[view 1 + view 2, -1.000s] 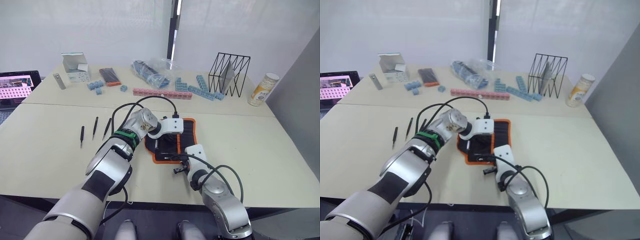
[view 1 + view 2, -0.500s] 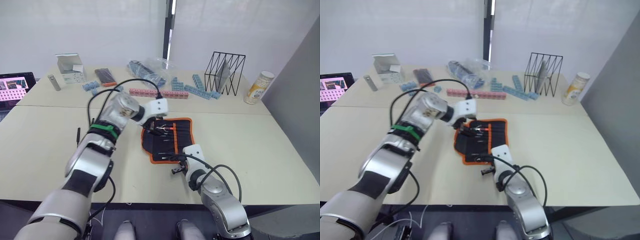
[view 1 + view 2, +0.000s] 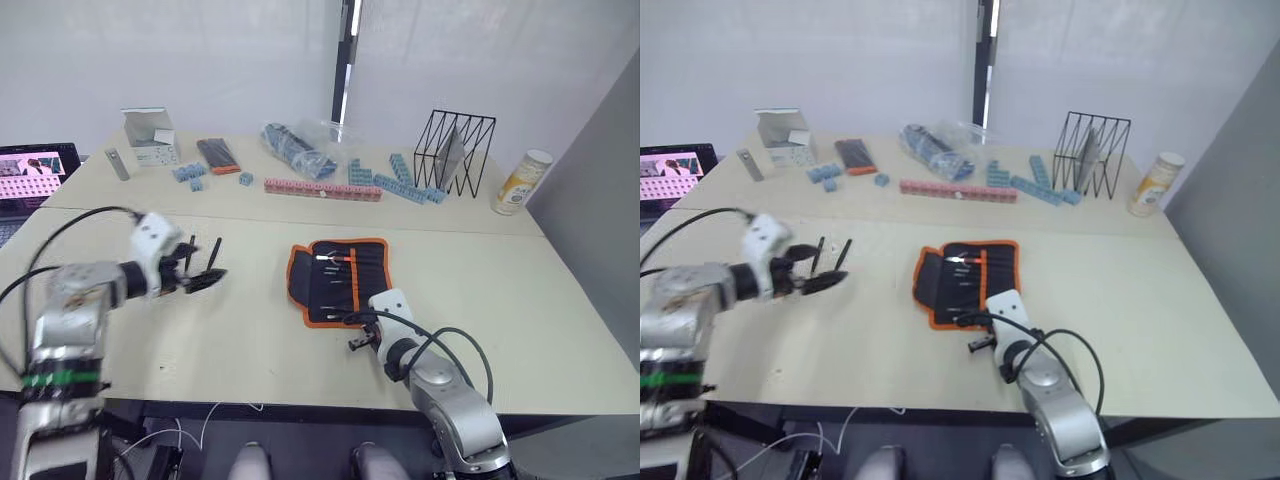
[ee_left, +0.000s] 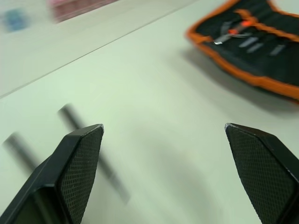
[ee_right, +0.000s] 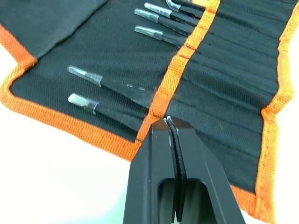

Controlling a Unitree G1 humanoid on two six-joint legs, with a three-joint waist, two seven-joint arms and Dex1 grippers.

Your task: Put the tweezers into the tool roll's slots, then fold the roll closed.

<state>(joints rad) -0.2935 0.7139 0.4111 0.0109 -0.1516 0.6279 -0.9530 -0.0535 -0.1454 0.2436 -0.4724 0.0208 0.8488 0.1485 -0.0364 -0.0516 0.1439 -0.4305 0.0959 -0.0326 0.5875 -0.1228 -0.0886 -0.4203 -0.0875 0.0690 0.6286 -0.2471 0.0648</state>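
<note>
The tool roll (image 3: 335, 280) lies open in the middle of the table, black with orange trim. Several tweezers (image 5: 140, 32) sit in its slots. Three loose black tweezers (image 3: 190, 252) lie side by side on the table to the left. My left gripper (image 3: 203, 281) hovers just in front of them, open and empty; the left wrist view shows its fingers (image 4: 79, 158) wide apart over blurred tweezers (image 4: 70, 119). My right gripper (image 5: 169, 122) is shut, with its tip on the roll's orange trim (image 5: 161, 95) near the front edge.
Along the back of the table stand a white box (image 3: 150, 135), a black-and-orange flat pack (image 3: 218, 153), a plastic bag (image 3: 300, 145), a pink brick strip (image 3: 322, 187), blue bricks (image 3: 400, 180), a wire rack (image 3: 458, 150) and a can (image 3: 523, 180). A laptop (image 3: 35, 170) sits far left.
My left gripper opened over the roll, then swung left across the table to the loose tweezers. The right gripper stayed on the roll's edge.
</note>
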